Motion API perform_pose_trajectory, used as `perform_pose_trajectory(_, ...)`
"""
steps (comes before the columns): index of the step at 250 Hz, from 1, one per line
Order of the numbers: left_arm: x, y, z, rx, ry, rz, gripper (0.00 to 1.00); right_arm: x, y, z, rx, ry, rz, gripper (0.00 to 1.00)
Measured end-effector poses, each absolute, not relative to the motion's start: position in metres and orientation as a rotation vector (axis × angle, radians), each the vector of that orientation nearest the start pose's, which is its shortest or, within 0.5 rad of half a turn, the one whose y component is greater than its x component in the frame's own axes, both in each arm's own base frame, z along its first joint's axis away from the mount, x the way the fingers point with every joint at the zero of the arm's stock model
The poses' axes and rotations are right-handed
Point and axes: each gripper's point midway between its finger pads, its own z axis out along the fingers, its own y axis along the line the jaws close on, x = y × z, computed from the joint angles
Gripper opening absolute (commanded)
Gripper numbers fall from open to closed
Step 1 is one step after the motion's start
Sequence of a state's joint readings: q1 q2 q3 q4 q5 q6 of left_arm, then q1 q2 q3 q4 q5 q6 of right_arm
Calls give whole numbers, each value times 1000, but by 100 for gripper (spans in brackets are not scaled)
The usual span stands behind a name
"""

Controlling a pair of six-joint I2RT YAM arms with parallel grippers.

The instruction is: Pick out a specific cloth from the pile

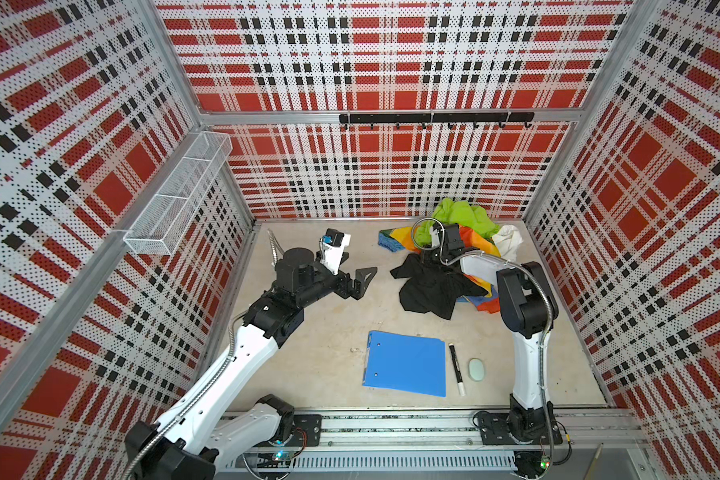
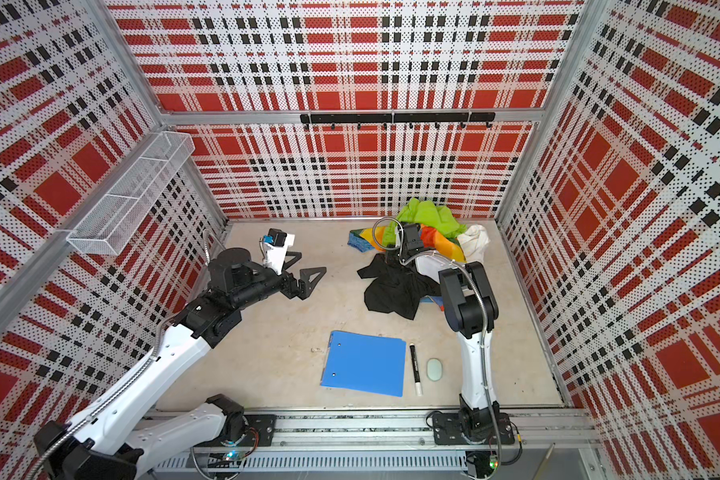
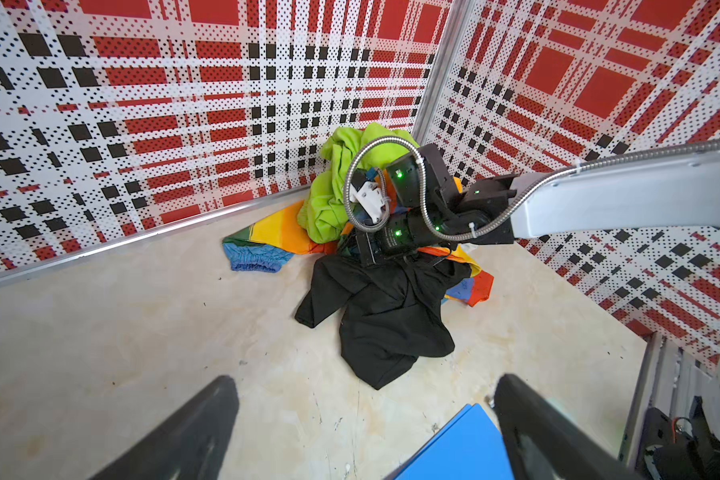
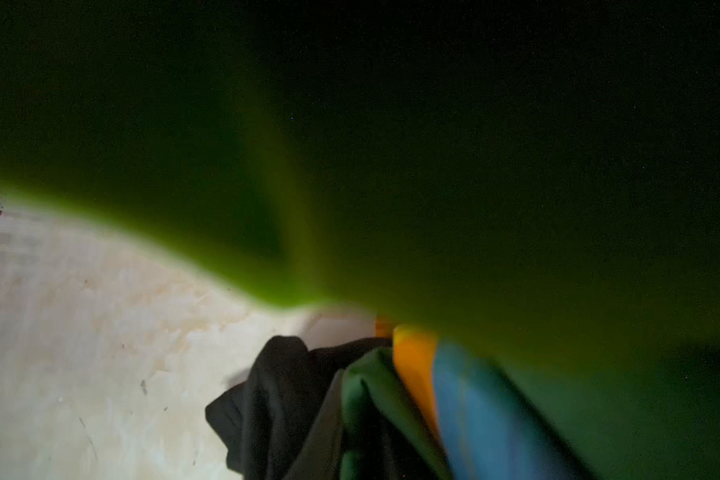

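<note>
Jaws of right gripper [image 3: 366, 253] buried in pile [image 1: 458, 216], state unclear; left gripper [image 2: 310, 264] jaws spread; cloth [image 1: 508, 243] white, crumpled, seemingly half-hidden.

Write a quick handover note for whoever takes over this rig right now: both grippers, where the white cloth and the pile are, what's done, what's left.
Left gripper: open, empty, held above bare table to the left of the pile.
Right gripper: down in the pile where the black cloth meets the lime-green cloth. Its jaws are hidden, so the grip is unknown.
White cloth: at the pile's far right edge near the back corner, at neither gripper.
Done: nothing picked out yet.
Left: grasp the white cloth and bring it clear of the pile.
</note>
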State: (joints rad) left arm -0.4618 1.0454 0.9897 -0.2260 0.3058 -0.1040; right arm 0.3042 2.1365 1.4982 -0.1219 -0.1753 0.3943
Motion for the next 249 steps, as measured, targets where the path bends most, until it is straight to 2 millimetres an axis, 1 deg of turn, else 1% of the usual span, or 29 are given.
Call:
perform_pose_trajectory(25, 303, -209, 321, 550, 1817, -673, 99, 528, 197, 86, 1, 2365, 545, 48)
perform_pose_trajectory(45, 304, -209, 321, 549, 1817, -672, 99, 516, 193, 114, -15, 2337, 541, 59)
perform_pose_trajectory(63, 304, -209, 320, 548, 1817, -671, 99, 504, 189, 151, -40, 2283, 543, 67)
perform_pose_trajectory(74, 304, -209, 320, 548, 1817, -671, 99, 497, 186, 180, -59, 2234, 550, 69)
perform_pose_trajectory(75, 304, -209, 320, 548, 1817, -671, 99, 495, 185, 186, -58, 2224, 551, 69)
perform_pose_trajectory(83, 304, -209, 320, 547, 1818, -670, 99, 490, 182, 204, -67, 2189, 553, 71)
perform_pose_trajectory(84, 304, -209, 320, 547, 1818, -670, 99, 489, 181, 209, -66, 2178, 553, 71)
perform_pose_trajectory(99, 304, -209, 320, 546, 1818, -669, 99, 477, 172, 245, -73, 2104, 557, 75)
perform_pose_trajectory(109, 304, -208, 320, 545, 1818, -668, 99, 468, 161, 269, -66, 2054, 561, 78)
perform_pose_trajectory(121, 304, -208, 320, 545, 1818, -668, 99, 458, 146, 290, -50, 2006, 560, 81)
perform_pose_trajectory(133, 304, -208, 320, 545, 1818, -668, 99, 452, 124, 304, -14, 1969, 541, 82)
perform_pose_trajectory(134, 304, -208, 320, 545, 1818, -668, 99, 451, 119, 306, -3, 1964, 536, 82)
perform_pose_trajectory(140, 304, -208, 320, 545, 1818, -667, 99, 450, 108, 310, 17, 1950, 524, 82)
perform_pose_trajectory(150, 304, -208, 320, 545, 1818, -667, 99, 447, 82, 316, 71, 1930, 494, 82)
perform_pose_trajectory(154, 304, -208, 320, 545, 1818, -668, 99, 447, 70, 315, 100, 1926, 480, 82)
perform_pose_trajectory(155, 304, -208, 320, 545, 1818, -668, 99, 447, 70, 315, 100, 1926, 480, 82)
perform_pose_trajectory(162, 304, -208, 320, 545, 1818, -668, 99, 447, 47, 314, 153, 1918, 456, 82)
perform_pose_trajectory(164, 304, -208, 320, 545, 1818, -668, 99, 447, 44, 314, 161, 1917, 453, 82)
perform_pose_trajectory(173, 304, -209, 320, 545, 1818, -668, 99, 448, 18, 307, 227, 1914, 427, 82)
perform_pose_trajectory(180, 304, -209, 320, 545, 1818, -668, 99, 449, -2, 297, 279, 1920, 408, 82)
perform_pose_trajectory(192, 304, -209, 320, 545, 1818, -668, 99, 451, -29, 280, 359, 1941, 384, 82)
perform_pose_trajectory(194, 304, -209, 320, 545, 1818, -668, 99, 452, -37, 274, 383, 1949, 377, 82)
perform_pose_trajectory(200, 304, -209, 320, 545, 1818, -669, 99, 453, -50, 262, 427, 1965, 372, 82)
perform_pose_trajectory(214, 304, -209, 320, 545, 1818, -669, 99, 459, -72, 233, 508, 2007, 371, 84)
perform_pose_trajectory(220, 304, -209, 320, 545, 1818, -669, 99, 461, -78, 224, 530, 2019, 375, 86)
perform_pose_trajectory(222, 304, -209, 320, 545, 1818, -669, 99, 463, -81, 216, 545, 2030, 377, 87)
perform_pose_trajectory(226, 304, -209, 320, 545, 1818, -669, 99, 464, -84, 212, 553, 2036, 379, 88)
perform_pose_trajectory(231, 304, -209, 320, 545, 1818, -669, 99, 468, -89, 197, 578, 2060, 384, 89)
perform_pose_trajectory(249, 304, -209, 320, 545, 1818, -669, 99, 477, -97, 162, 628, 2121, 402, 92)
